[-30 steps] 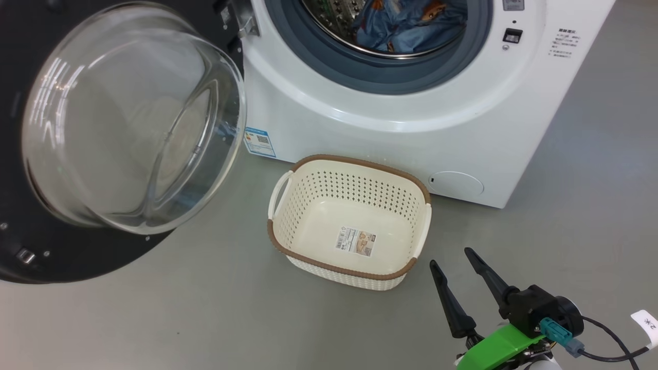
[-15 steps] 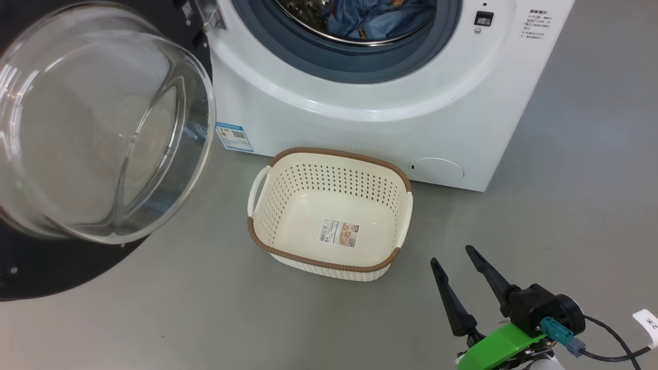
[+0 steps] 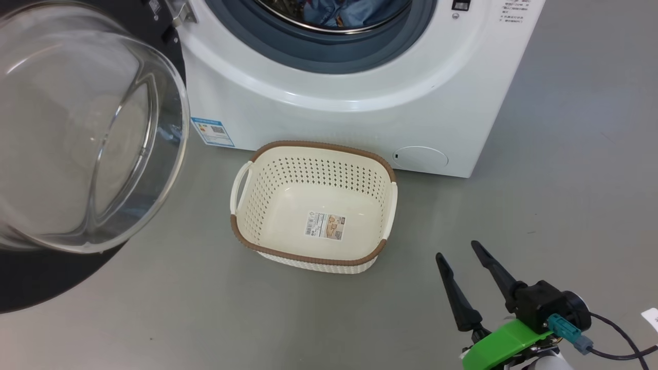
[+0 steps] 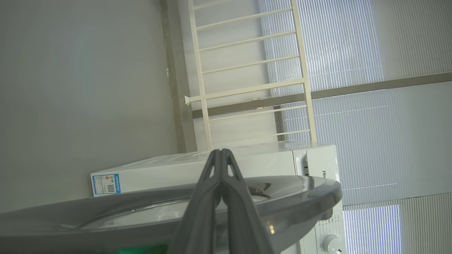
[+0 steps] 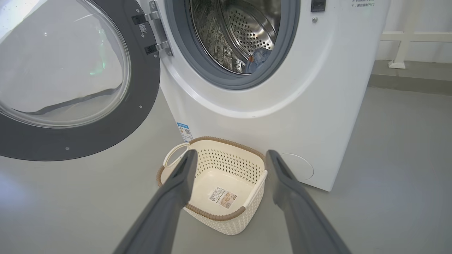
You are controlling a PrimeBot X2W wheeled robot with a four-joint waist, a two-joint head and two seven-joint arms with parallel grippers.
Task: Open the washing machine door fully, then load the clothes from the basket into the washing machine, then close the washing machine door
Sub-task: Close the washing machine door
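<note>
Open washing machine door (image 3: 77, 128), basket (image 3: 313, 172) on floor (image 3: 205, 308) by washing machine (image 3: 334, 128), right pincer (image 3: 456, 249) released, right wrist view: clothes (image 5: 259, 56) in drum (image 5: 243, 31), left wrist view: left pincer (image 4: 221, 151) clenched.

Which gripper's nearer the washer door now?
Left. Left gripper, shut, is by the rim of the washing machine door; right gripper, open, sits in front of the basket, to its right.

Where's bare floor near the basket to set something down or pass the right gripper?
Bare floor lies right of the basket, between the washing machine and the right gripper, and along the basket's near side, from the washing machine door to that gripper. Crowded: the narrow strip between basket and machine, and the basket's left, where the open door overhangs.
</note>
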